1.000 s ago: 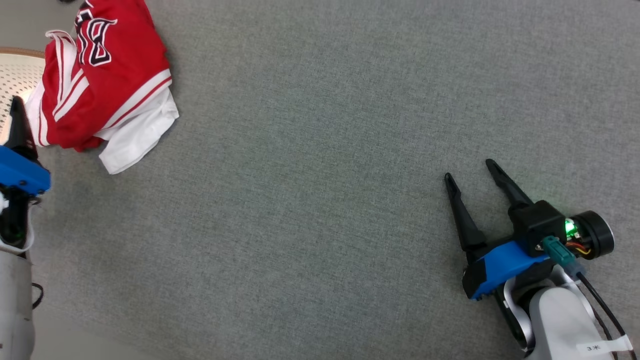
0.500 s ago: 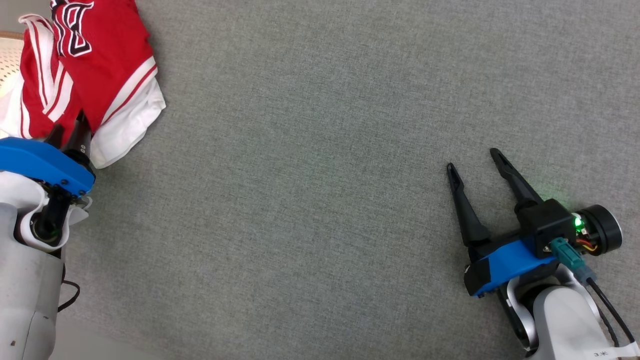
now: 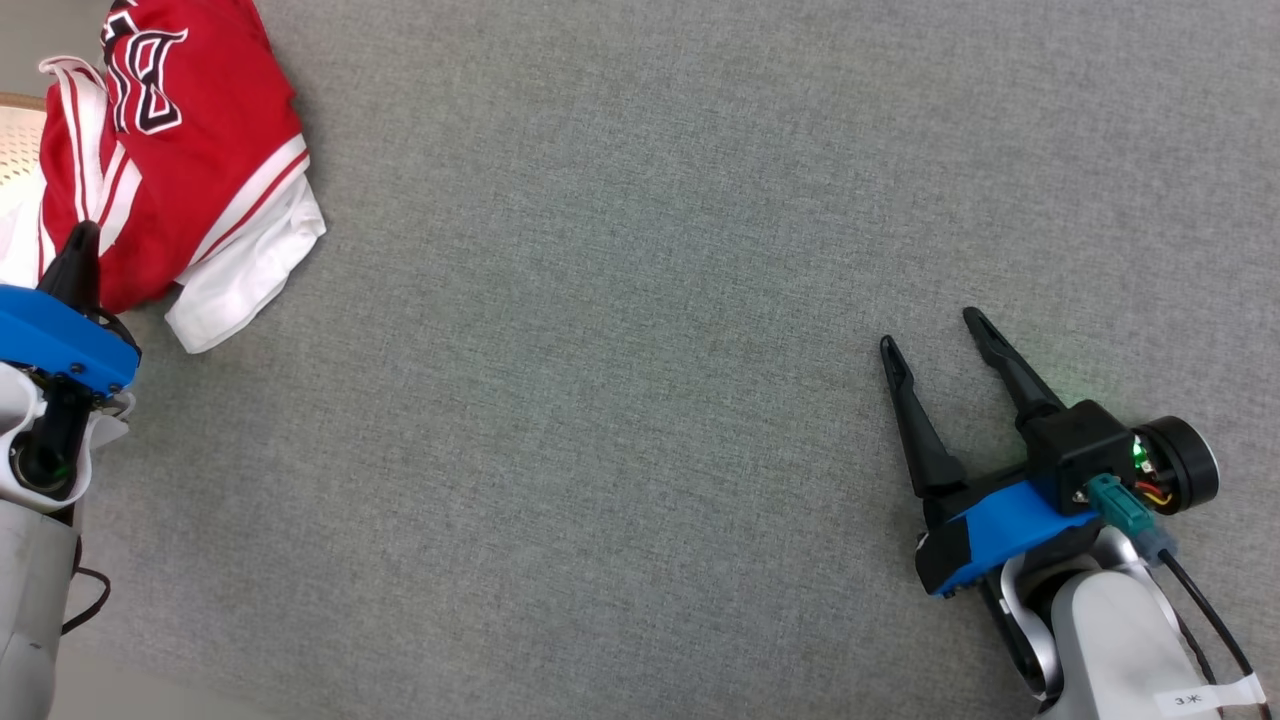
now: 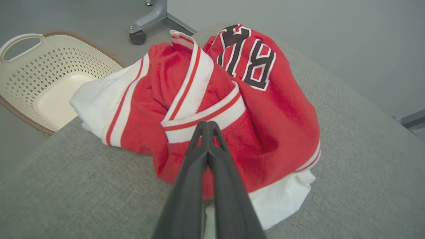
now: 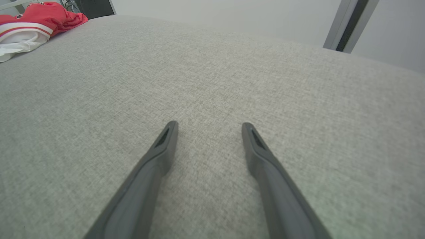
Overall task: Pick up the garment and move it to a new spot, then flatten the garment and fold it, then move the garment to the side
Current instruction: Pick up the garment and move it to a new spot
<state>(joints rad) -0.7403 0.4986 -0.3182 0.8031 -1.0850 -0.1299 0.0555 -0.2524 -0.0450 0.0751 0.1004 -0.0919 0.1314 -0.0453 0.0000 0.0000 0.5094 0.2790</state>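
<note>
The garment [image 3: 200,150], a red jersey with white bands and black lettering, lies bunched at the grey table's far left corner. It also appears in the left wrist view [image 4: 272,109] and far off in the right wrist view [image 5: 33,20]. My left gripper [image 3: 80,238] is shut, its tips [image 4: 207,123] together over the white hem band on the near side of the heap. No cloth shows pinched between them. My right gripper [image 3: 930,330] hovers open over bare table at the lower right, its fingers [image 5: 166,139] spread with nothing between them.
A cream perforated laundry basket [image 4: 20,69] stands on the floor just beyond the table's left edge, also in the head view [image 3: 15,140]. The grey fabric tabletop [image 3: 600,300] stretches wide between the two arms. A wheeled stand leg [image 4: 149,20] sits behind the garment.
My left gripper reached in onto the garment's near side with fingers apart, then closed them and drew back slightly left. The right gripper stayed open in place. The head camera shifted a little.
</note>
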